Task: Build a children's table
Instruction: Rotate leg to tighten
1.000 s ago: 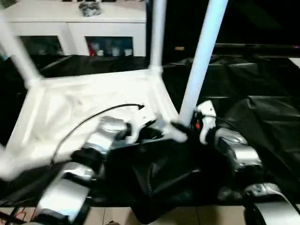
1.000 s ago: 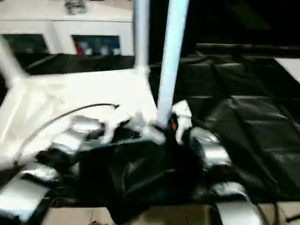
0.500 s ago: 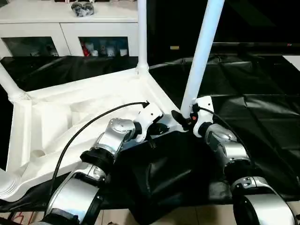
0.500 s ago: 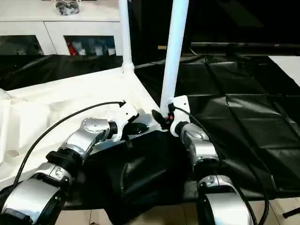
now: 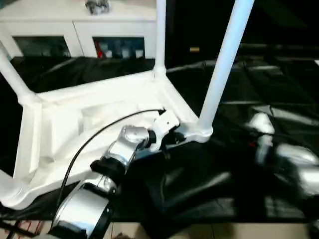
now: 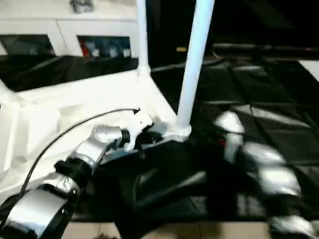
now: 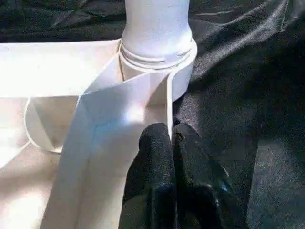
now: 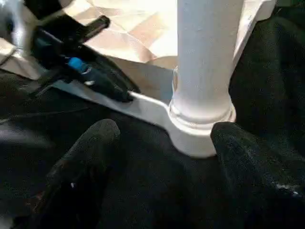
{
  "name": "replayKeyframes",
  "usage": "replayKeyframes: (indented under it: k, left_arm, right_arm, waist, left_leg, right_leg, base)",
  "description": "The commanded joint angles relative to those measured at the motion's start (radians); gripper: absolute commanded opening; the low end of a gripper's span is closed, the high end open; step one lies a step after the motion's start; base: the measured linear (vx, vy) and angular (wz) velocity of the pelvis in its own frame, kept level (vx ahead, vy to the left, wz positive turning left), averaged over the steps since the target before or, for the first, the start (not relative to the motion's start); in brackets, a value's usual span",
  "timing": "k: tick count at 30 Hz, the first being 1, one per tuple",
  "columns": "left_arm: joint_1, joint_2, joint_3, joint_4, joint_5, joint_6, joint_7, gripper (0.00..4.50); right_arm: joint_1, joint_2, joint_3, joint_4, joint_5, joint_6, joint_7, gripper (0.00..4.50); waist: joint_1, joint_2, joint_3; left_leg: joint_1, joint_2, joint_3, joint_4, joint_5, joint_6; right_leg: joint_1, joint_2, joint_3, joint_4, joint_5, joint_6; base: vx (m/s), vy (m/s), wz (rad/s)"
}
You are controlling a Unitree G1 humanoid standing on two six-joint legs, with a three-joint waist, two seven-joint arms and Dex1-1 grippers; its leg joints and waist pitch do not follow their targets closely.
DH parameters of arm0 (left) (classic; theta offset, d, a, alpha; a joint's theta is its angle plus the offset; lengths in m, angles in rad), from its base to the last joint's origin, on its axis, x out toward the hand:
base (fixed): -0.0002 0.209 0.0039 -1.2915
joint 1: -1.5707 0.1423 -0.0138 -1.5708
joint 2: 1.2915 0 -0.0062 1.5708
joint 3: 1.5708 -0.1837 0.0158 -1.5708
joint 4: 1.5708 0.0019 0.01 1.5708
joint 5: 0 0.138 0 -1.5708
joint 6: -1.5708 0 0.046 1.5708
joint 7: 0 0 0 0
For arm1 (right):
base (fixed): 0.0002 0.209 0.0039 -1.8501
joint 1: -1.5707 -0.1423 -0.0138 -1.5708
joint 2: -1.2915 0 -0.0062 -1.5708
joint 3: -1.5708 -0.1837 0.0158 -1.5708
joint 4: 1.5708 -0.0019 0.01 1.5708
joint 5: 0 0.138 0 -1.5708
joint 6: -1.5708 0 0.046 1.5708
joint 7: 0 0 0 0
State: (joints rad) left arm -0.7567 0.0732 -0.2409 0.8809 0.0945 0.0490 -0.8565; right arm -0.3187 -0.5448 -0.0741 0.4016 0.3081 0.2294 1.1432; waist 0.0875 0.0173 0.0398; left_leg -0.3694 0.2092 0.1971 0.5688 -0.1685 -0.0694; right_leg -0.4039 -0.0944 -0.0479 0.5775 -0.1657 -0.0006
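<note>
The children's table lies upside down: its white top rests on black cloth with white legs standing up from the corner sockets. The nearest leg sits in the near right socket. My left gripper is shut on the top's thin rim right beside that socket, also seen in the head view. My right gripper is open, its fingers spread wide and drawn back from the leg's base without touching it. In the head view it hangs blurred to the right of the leg.
A white cabinet with glass doors stands behind the table. Crumpled black cloth covers the surface to the right. A black cable arcs over the table top from my left arm. A second leg rises at the far corner.
My right gripper has opened and drawn back to the right, away from the leg's base. The left gripper keeps its hold on the rim. The camera has shifted.
</note>
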Motion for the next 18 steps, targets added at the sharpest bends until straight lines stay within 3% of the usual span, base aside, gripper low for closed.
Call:
replayKeyframes:
  k: [1,4,5,8,9,12,14,15,16,17,18]
  left_arm:
    - [0.006,-0.004,-0.006,-0.017,-0.01,-0.03,-0.012,0.0]
    - [0.018,-0.009,0.012,-0.046,-0.033,-0.017,-0.02,0.0]
    - [0.023,-0.009,0.019,-0.062,-0.047,-0.002,-0.034,0.27]
    - [0.04,0.0,0.036,-0.143,-0.085,0.043,-0.067,0.27]
    - [0.045,0.005,0.036,-0.165,-0.092,0.057,-0.078,0.62]
    - [0.07,0.037,0.038,-0.265,-0.115,0.123,-0.112,0.78]
    - [0.109,0.088,0.054,-0.399,-0.148,0.242,-0.147,1.05]
    - [0.109,0.088,0.054,-0.399,-0.148,0.242,-0.147,1.05]
    - [0.153,0.139,0.056,-0.502,-0.176,0.323,-0.187,1.1]
    - [0.153,0.139,0.056,-0.502,-0.176,0.323,-0.187,1.11]
    - [0.193,0.186,0.056,-0.581,-0.201,0.379,-0.225,1.17]
  right_arm:
    - [0.011,-0.015,-0.01,-0.051,0.038,0.045,0.036,3.44]
    - [0.036,-0.036,-0.007,-0.095,0.066,0.092,0.049,3.44]
    - [0.04,-0.036,-0.006,-0.108,0.07,0.102,0.047,3.47]
    - [0.046,-0.018,0.014,-0.146,0.071,0.119,0.037,3.47]
    - [0.043,-0.011,0.017,-0.146,0.069,0.12,0.03,3.49]
    - [0.025,0.022,0.032,-0.137,0.058,0.116,-0.001,3.49]
    - [0.006,0.061,0.053,-0.131,0.048,0.117,-0.036,3.49]
    - [0.006,0.061,0.053,-0.131,0.048,0.117,-0.036,3.49]
    - [-0.003,0.086,0.066,-0.126,0.044,0.119,-0.051,3.49]
    - [-0.003,0.086,0.066,-0.126,0.044,0.119,-0.051,3.49]
    - [-0.014,0.107,0.075,-0.111,0.035,0.109,-0.062,3.49]
  waist:
    - [0.005,-0.027,-0.058]
    - [0.005,-0.029,-0.058]
    - [0.005,-0.028,-0.057]
    - [0.008,-0.03,-0.061]
    - [0.008,-0.025,-0.063]
    - [0.006,-0.028,-0.063]
    - [0.003,-0.031,-0.062]
    - [-0.002,-0.028,-0.058]
    - [0.001,-0.03,-0.059]
    - [-0.004,-0.029,-0.058]
    - [-0.004,-0.023,-0.058]
  left_leg:
    - [0.005,0.016,-0.004,-0.053,-0.211,0.119]
    - [0.005,0.017,-0.004,-0.053,-0.211,0.114]
    - [0.004,0.016,-0.005,-0.054,-0.209,0.113]
    - [0.003,0.02,-0.006,-0.053,-0.18,0.11]
    - [0.004,0.022,-0.005,-0.052,-0.166,0.115]
    - [0.003,0.023,-0.005,-0.05,-0.147,0.118]
    - [0.004,0.023,-0.004,-0.051,-0.142,0.113]
    - [-0.002,0.018,-0.004,-0.053,-0.147,0.112]
    - [0.006,0.019,-0.002,-0.051,-0.16,0.109]
    - [-0.002,0.019,-0.006,-0.055,-0.148,0.101]
    - [0.005,0.021,-0.004,-0.056,-0.161,0.09]
  right_leg:
    - [0.05,-0.037,0.018,-0.07,-0.265,-0.188]
    - [0.047,-0.039,0.018,-0.071,-0.289,-0.184]
    - [0.048,-0.038,0.017,-0.072,-0.293,-0.183]
    - [0.049,-0.041,0.019,-0.062,-0.239,-0.208]
    - [0.045,-0.039,0.019,-0.058,-0.204,-0.221]
    - [0.047,-0.04,0.019,-0.05,-0.153,-0.243]
    - [0.048,-0.042,0.02,-0.045,-0.155,-0.245]
    - [0.047,-0.038,0.019,-0.051,-0.184,-0.234]
    - [0.043,-0.037,0.02,-0.055,-0.199,-0.229]
    - [0.048,-0.04,0.021,-0.048,-0.198,-0.229]
    - [0.042,-0.037,0.022,-0.051,-0.218,-0.221]
  base:
    - [0.0,0.0,0.0]
    - [0.0,0.0,0.0]
    - [0.0,0.0,0.0]
    - [0.0,0.0,0.0]
    - [0.0,0.0,0.0]
    - [0.0,0.0,0.0]
    - [0.0,0.0,0.0]
    - [0.0,0.0,0.0]
    - [0.0,0.0,0.0]
    - [0.0,0.0,0.0]
    - [0.0,0.0,0.0]
